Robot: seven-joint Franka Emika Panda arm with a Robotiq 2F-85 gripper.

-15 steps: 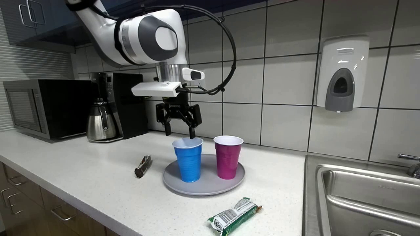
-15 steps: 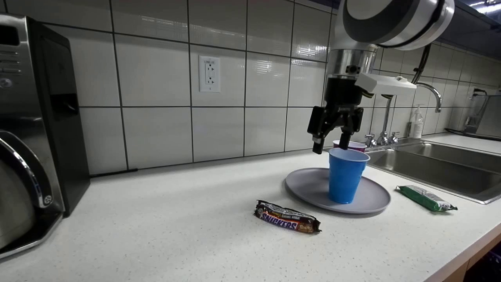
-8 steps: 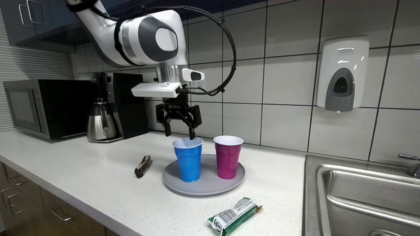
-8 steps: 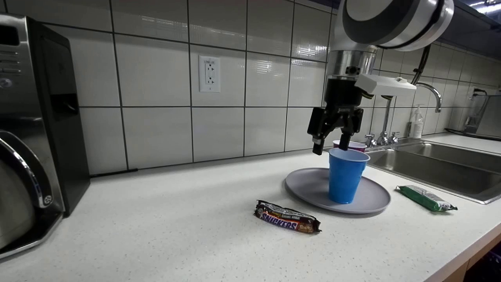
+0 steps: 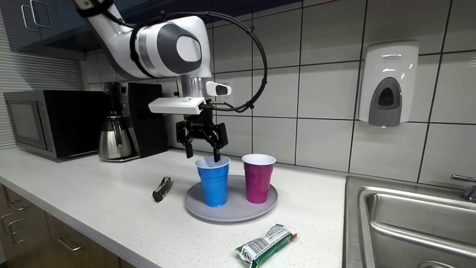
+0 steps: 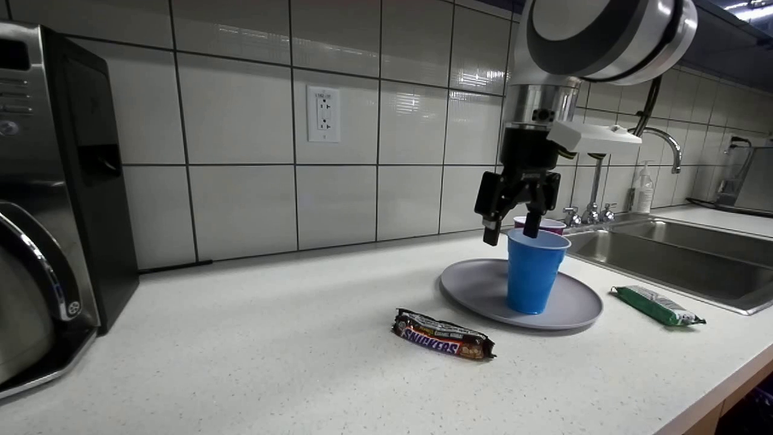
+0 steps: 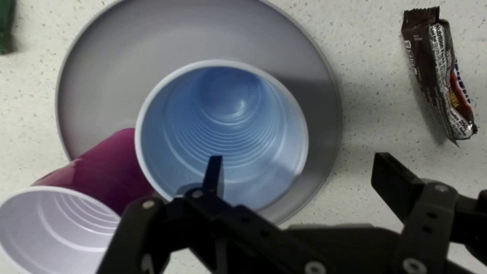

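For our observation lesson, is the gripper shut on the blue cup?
No, the gripper is open, one finger over the blue cup, one beyond it.

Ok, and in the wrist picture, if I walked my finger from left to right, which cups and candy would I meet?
Purple cup → blue cup → Snickers bar.
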